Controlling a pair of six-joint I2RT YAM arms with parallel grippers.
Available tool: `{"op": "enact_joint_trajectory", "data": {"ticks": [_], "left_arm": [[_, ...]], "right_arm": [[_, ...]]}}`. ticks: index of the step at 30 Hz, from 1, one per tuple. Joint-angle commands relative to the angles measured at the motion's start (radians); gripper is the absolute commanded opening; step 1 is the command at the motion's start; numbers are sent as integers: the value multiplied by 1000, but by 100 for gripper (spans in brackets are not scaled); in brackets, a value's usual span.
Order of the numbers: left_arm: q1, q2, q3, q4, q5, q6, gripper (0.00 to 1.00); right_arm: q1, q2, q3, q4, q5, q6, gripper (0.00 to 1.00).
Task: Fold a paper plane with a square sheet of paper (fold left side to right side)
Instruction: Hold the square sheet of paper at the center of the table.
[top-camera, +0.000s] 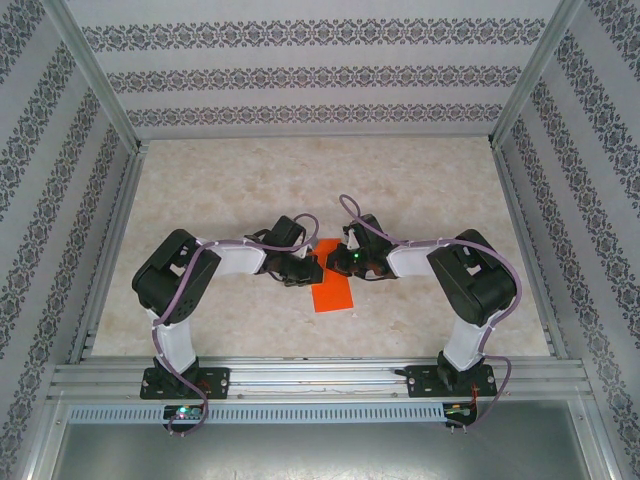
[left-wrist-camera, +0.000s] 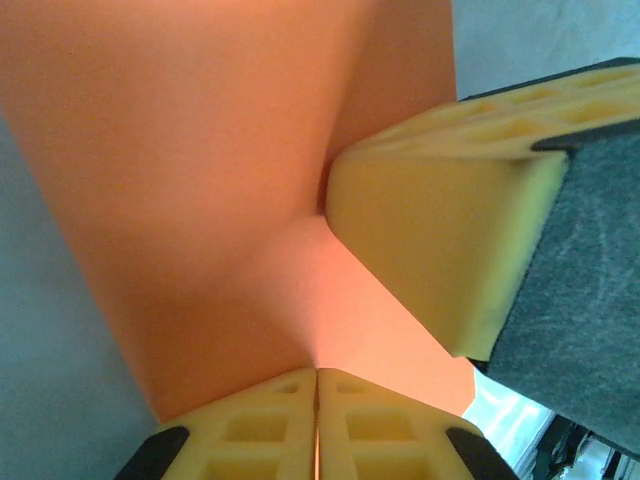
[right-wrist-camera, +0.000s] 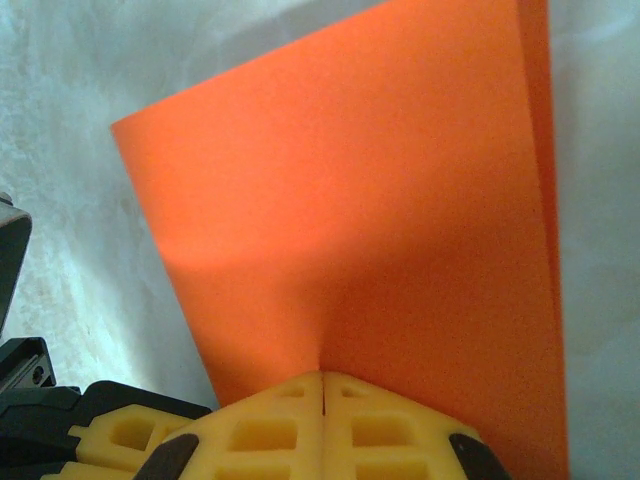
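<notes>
Surface: pale marbled tabletop (top-camera: 230, 190), patterned walls (top-camera: 300, 75) around.
Paper: thin bright orange-red paper sheet (top-camera: 331, 292), folded over, mid-table between both arms.
Left gripper (left-wrist-camera: 317, 385): clenched on the sheet's edge.
Right gripper (right-wrist-camera: 323, 385): clenched on the sheet's edge.

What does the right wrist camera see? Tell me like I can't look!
The right hand pinches the near edge of the square sheet of paper, yellow fingers shut together. The bright orange sheet stretches away over the pale table.

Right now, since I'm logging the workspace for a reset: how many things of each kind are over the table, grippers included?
Folded orange-red paper sheet: 1
Grippers: 2 (left gripper, right gripper)
Total: 3
</notes>
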Motion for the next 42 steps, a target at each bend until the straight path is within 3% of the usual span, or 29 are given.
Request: {"op": "enact_joint_trajectory", "data": {"ticks": [1,11,15,20,28,42], "left_arm": [[6,43,5,-91,-64,35,9],[4,46,3,-93,-72,22,9],[4,41,5,-94,-73,19,9],[4,35,5,-84,-65,7,9],[4,26,12,-84,-64,0,9],[11,-9,67,-32,-7,-34,10]], "right_arm": [[14,-7,-5,-111,60,4,0],[-11,-129,27,-182,54,-53,7],[-8,-210,-29,-202,52,-50,0],[33,-278,-109,-213,44,-12,0],[120,-242,-140,-199,63,32,0],[135,-133,-163,-276,118,0,0]]}}
